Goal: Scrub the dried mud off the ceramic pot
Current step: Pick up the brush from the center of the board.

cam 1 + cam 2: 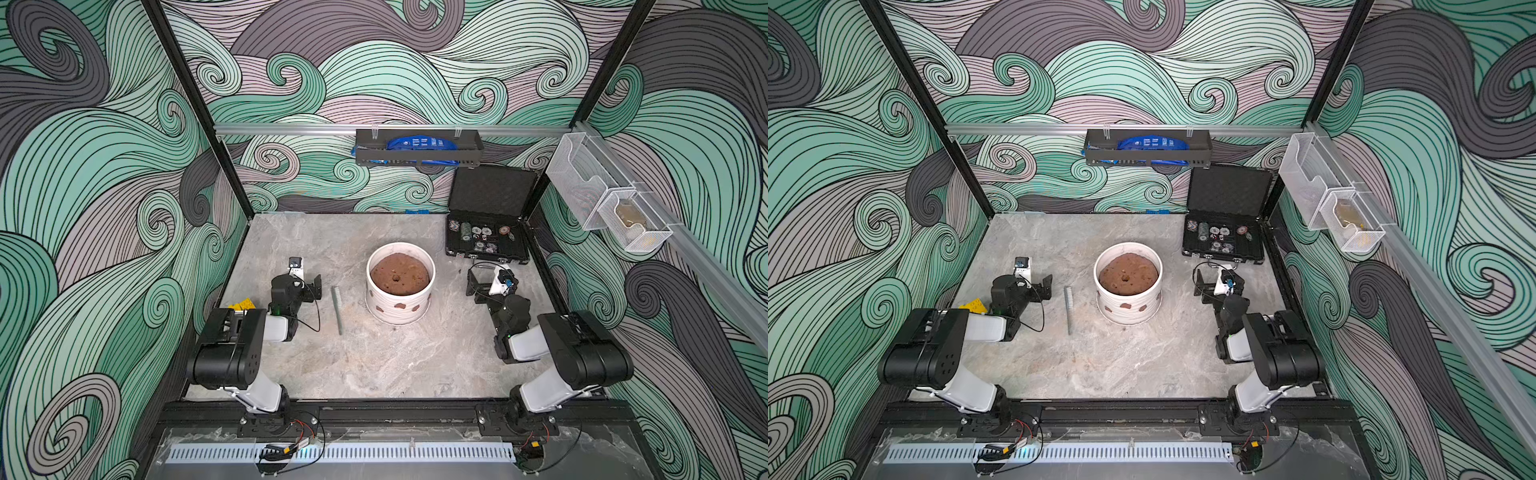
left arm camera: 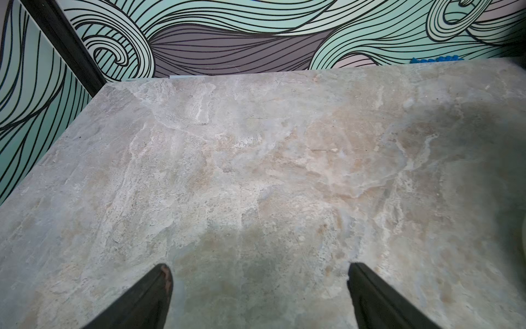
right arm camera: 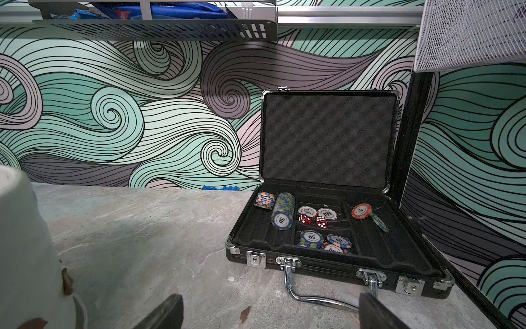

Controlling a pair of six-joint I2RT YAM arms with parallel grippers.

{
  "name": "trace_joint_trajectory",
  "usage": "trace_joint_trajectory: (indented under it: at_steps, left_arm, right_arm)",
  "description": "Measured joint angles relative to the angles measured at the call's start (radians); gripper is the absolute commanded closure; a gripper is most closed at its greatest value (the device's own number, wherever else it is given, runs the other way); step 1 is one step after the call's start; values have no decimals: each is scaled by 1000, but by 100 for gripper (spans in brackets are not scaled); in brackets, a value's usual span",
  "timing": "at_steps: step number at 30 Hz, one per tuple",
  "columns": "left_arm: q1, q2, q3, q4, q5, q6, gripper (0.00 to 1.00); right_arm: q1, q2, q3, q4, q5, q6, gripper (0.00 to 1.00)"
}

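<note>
Centrally on the marble table (image 1: 374,365) stands the ceramic pot (image 1: 409,319), filled with brown soil (image 1: 400,274). Dried mud (image 1: 400,306) shows as reddish blotches low on its ribbed wall, three of them facing the arms. A grey brush (image 1: 337,309) lies just left of the pot. The left gripper (image 2: 259,273) hovers beyond the brush, fingers spread wide over bare table, holding nothing. The right gripper (image 3: 270,302), on the pot's other side, is equally wide and empty. An open poker chip case (image 3: 327,266) sits farther back from the pot on that side.
</note>
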Motion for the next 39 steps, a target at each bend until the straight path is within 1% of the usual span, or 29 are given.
trace_joint_trajectory:
  at_steps: [14,17,20,22,24,27,29,31,35,39]
  left_arm:
    - [1,0,0,0,3,0,1]
    - [-2,-18,0,-24,-26,-1,1]
    - [-18,-124,29,-179,-97,-14,1]
    - [-30,-213,91,-290,-139,-60,1]
    - [-36,-286,193,-417,-164,-117,1]
    - [-41,-351,394,-649,-176,-199,1]
    - [-41,-377,515,-802,-166,-257,1]
    - [-42,-397,597,-934,-134,-313,1]
    - [-76,-407,661,-1178,-70,-412,1]
    - [-182,-399,656,-1405,-47,-480,1]
  right_arm:
    - [0,0,0,0,0,0,1]
    - [0,-21,0,-21,15,8,1]
    - [-1,-123,7,-111,29,11,1]
    - [0,-215,28,-183,34,22,1]
    - [1,-314,67,-275,31,40,1]
    - [15,-441,173,-448,11,62,1]
    - [31,-505,248,-572,-24,82,1]
    - [48,-553,319,-700,-65,105,1]
    - [101,-611,459,-996,-149,124,1]
    - [162,-660,550,-1252,-244,125,1]
